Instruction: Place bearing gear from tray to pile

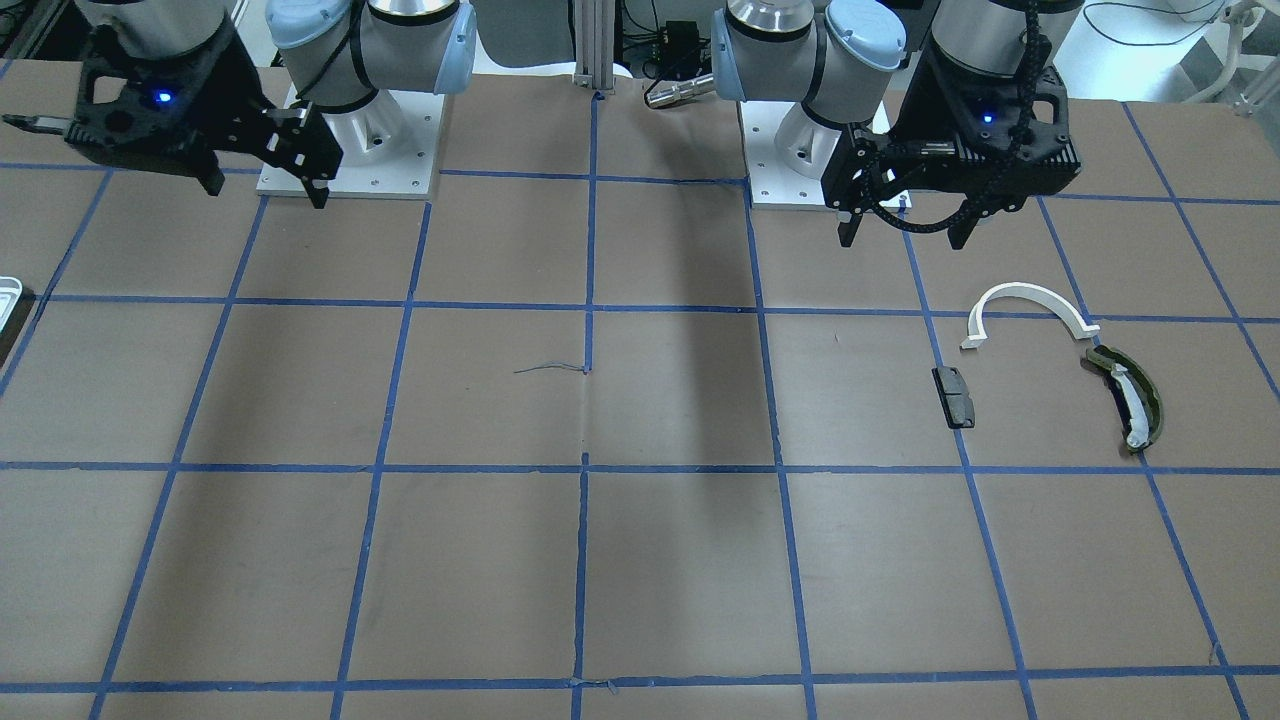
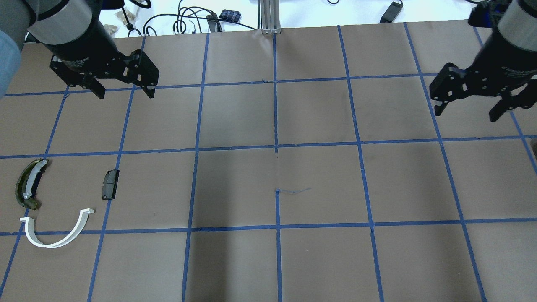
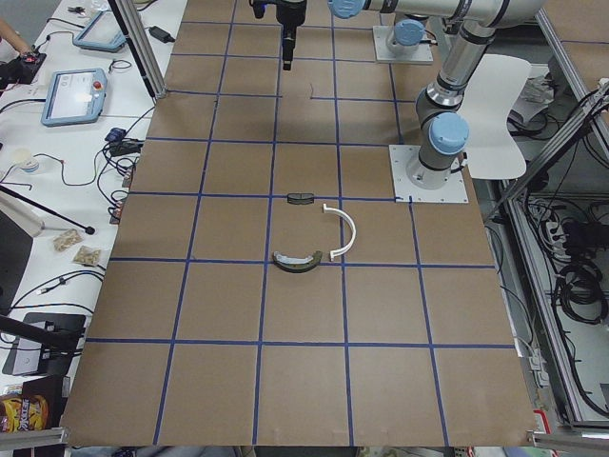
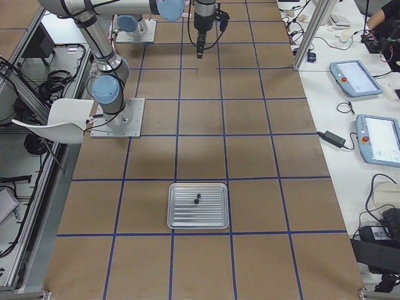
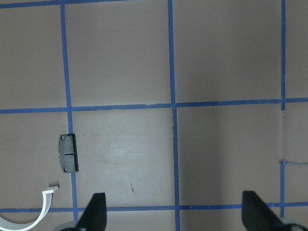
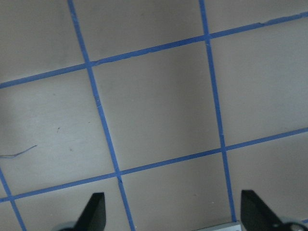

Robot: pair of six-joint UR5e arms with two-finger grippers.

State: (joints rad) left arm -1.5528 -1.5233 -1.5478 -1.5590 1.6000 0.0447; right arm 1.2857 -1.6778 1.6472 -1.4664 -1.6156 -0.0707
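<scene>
The tray (image 4: 212,220) lies on the table's right end with two small dark parts (image 4: 195,199) on it; I cannot tell which is the bearing gear. Only a sliver of the tray shows in the front view (image 1: 8,298). The pile lies on the left side: a white half-ring arc (image 2: 54,235), an olive-green curved piece (image 2: 26,186) and a dark grey block (image 2: 110,184). My left gripper (image 2: 123,90) hangs open and empty above the table, to the right of the block. My right gripper (image 2: 465,110) hangs open and empty above the right side, away from the tray.
Brown table (image 2: 277,260) with a blue tape grid. A short loose thread (image 2: 293,191) lies near the centre. Both arm bases (image 1: 345,150) stand at the robot's edge. Cables and tablets lie beyond the far edge (image 4: 356,75).
</scene>
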